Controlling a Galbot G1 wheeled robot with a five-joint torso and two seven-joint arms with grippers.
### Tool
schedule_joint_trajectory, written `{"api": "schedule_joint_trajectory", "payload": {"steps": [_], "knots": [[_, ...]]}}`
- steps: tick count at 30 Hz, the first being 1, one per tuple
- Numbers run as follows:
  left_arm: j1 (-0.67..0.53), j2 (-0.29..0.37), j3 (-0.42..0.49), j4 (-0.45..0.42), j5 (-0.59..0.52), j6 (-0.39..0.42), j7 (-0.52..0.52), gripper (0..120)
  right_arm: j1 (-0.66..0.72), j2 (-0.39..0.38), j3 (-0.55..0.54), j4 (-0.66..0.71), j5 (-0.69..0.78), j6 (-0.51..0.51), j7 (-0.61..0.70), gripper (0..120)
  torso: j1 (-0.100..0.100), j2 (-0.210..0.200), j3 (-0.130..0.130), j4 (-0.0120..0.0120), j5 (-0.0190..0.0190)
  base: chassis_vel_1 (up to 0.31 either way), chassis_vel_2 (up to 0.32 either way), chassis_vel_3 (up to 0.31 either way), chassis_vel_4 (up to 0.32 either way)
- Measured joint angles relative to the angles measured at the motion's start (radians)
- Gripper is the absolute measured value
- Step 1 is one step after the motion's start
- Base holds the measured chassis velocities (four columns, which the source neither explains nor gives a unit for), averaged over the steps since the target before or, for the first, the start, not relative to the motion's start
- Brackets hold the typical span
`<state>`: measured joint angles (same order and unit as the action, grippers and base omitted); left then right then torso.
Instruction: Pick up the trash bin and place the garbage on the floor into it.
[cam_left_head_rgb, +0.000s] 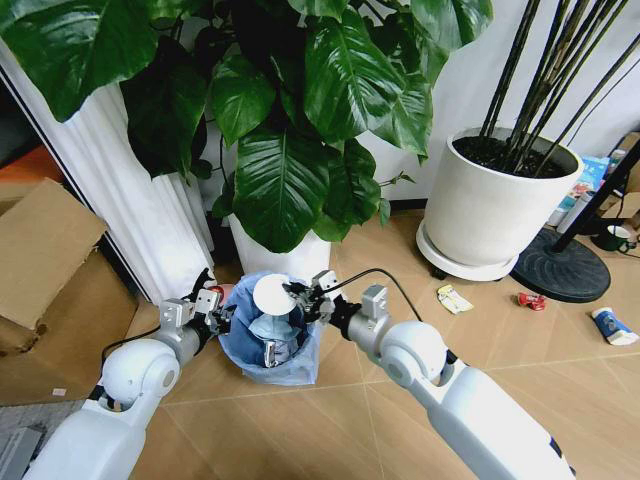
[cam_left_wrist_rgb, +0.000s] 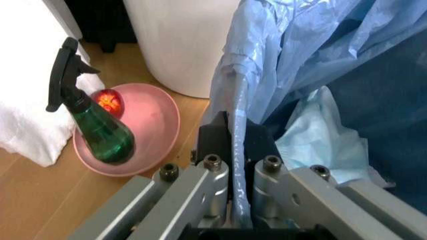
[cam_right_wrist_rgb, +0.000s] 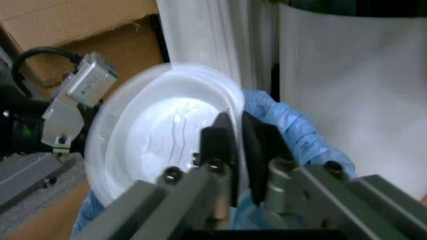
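In the head view, the trash bin (cam_left_head_rgb: 268, 340) stands on the floor (cam_left_head_rgb: 400, 400) just in front of the white plant pot (cam_left_head_rgb: 275, 262) with the big green leaves. The left gripper (cam_left_head_rgb: 212, 302) is at the left side of the bin's rim, and the right gripper (cam_left_head_rgb: 305, 295) is at the right side of the rim. The right gripper holds a white round lid (cam_left_head_rgb: 272, 293) right above the opening of the bin. Inside the bin some light paper already lies. Well apart from the bin, to its right, three pieces of garbage lie on the floor: a yellow-white wrapper (cam_left_head_rgb: 455, 298), a red packet (cam_left_head_rgb: 531, 300) and a blue-white packet (cam_left_head_rgb: 612, 326).

In the left wrist view, the left gripper (cam_left_wrist_rgb: 233, 132) is closed narrow on the blue bag (cam_left_wrist_rgb: 293, 45) where it drapes over the rim of the bin. Beside the bin a green spray bottle (cam_left_wrist_rgb: 93, 120) stands on a pink dish (cam_left_wrist_rgb: 157, 117).

In the right wrist view, the right gripper (cam_right_wrist_rgb: 235, 132) pinches the edge of the white round lid (cam_right_wrist_rgb: 153, 135), and the blue rim of the bin is just behind it.

My judgement: the bin is gripped, some garbage is inside, the lid is about to go in, and at least three pieces are left.
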<state>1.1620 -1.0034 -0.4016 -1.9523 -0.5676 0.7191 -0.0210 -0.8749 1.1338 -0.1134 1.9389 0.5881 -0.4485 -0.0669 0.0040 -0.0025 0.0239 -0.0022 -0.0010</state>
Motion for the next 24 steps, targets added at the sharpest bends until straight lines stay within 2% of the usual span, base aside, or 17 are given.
{"api": "schedule_joint_trajectory", "payload": {"steps": [2, 3, 6, 9, 10, 11, 12, 14, 15, 18, 19, 21, 23, 24], "knots": [[0.000, 0.001, -0.003, 0.000, 0.000, 0.000, 0.000, 0, 0.000, 0.001, -0.008, -0.003, -0.003, -0.001, 0.003, 20, 0.000, 0.000, 0.000, -0.0001, 0.0002, 0.000, 0.000, 0.000, 0.000], [0.000, 0.001, -0.003, 0.000, 0.000, 0.000, 0.000, 0, 0.000, 0.001, -0.008, -0.003, -0.003, -0.001, 0.003, 20, 0.000, 0.000, 0.000, -0.0001, 0.0002, 0.000, 0.000, 0.000, 0.000], [0.000, 0.001, -0.005, 0.000, 0.000, 0.000, 0.000, 0, 0.000, 0.006, -0.016, -0.003, -0.004, -0.002, 0.007, 37, 0.000, 0.000, 0.000, -0.0001, 0.0001, 0.000, 0.000, 0.000, 0.000], [0.000, -0.001, -0.005, 0.000, 0.000, 0.000, 0.000, 0, 0.002, 0.010, -0.019, -0.003, -0.004, -0.002, 0.011, 43, 0.000, 0.000, 0.000, 0.0000, 0.0002, 0.000, 0.000, 0.000, 0.000], [0.001, -0.001, -0.006, -0.001, 0.000, 0.000, 0.000, 0, 0.005, 0.013, -0.019, 0.000, -0.004, -0.002, 0.015, 52, 0.000, 0.000, 0.000, -0.0001, 0.0001, 0.000, 0.000, 0.000, 0.000], [0.001, -0.001, -0.006, -0.001, 0.000, 0.000, 0.000, 0, 0.005, 0.013, -0.019, 0.000, -0.004, -0.002, 0.015, 52, 0.000, 0.000, 0.000, -0.0001, 0.0001, 0.000, 0.000, 0.000, 0.000], [0.001, -0.002, -0.006, -0.001, 0.001, -0.001, 0.000, 0, 0.006, 0.015, -0.017, 0.004, -0.004, -0.002, 0.018, 57, 0.000, 0.000, 0.000, -0.0001, 0.0002, 0.000, 0.000, 0.000, 0.000], [0.002, -0.003, -0.007, -0.001, 0.001, -0.001, 0.000, 0, 0.009, 0.017, -0.009, 0.014, -0.002, -0.003, 0.025, 66, 0.000, 0.000, 0.000, -0.0001, 0.0001, 0.000, 0.000, 0.000, 0.000], [0.002, -0.003, -0.007, -0.001, 0.001, -0.001, 0.000, 0, 0.009, 0.017, -0.009, 0.014, -0.002, -0.003, 0.025, 66, 0.000, 0.000, 0.000, -0.0001, 0.0001, 0.000, 0.000, 0.000, 0.000], [0.004, -0.003, -0.008, -0.001, 0.002, -0.002, 0.000, 0, 0.008, 0.015, 0.008, 0.032, 0.004, -0.004, 0.034, 79, 0.000, 0.000, 0.000, -0.0001, 0.0001, 0.000, 0.000, 0.000, 0.000], [0.004, -0.003, -0.008, -0.001, 0.002, -0.002, 0.000, 0, 0.008, 0.015, 0.008, 0.032, 0.004, -0.004, 0.034, 79, 0.000, 0.000, 0.000, -0.0001, 0.0001, 0.000, 0.000, 0.000, 0.000], [0.005, -0.003, -0.010, -0.001, 0.002, -0.003, 0.000, 0, 0.003, 0.010, 0.022, 0.048, 0.008, -0.005, 0.041, 89, 0.000, 0.000, 0.000, -0.0001, 0.0002, 0.000, 0.000, 0.000, 0.000], [0.005, -0.003, -0.010, -0.001, 0.002, -0.003, 0.001, 0, 0.000, 0.008, 0.028, 0.055, 0.011, -0.005, 0.044, 92, 0.000, 0.000, 0.000, -0.0001, 0.0002, 0.000, 0.000, 0.000, 0.000], [0.005, -0.003, -0.014, -0.001, 0.002, -0.004, 0.002, 0, -0.011, -0.005, 0.054, 0.076, 0.013, -0.005, 0.048, 98, 0.000, 0.000, 0.000, -0.0001, 0.0002, 0.000, 0.000, 0.000, 0.000]]}}
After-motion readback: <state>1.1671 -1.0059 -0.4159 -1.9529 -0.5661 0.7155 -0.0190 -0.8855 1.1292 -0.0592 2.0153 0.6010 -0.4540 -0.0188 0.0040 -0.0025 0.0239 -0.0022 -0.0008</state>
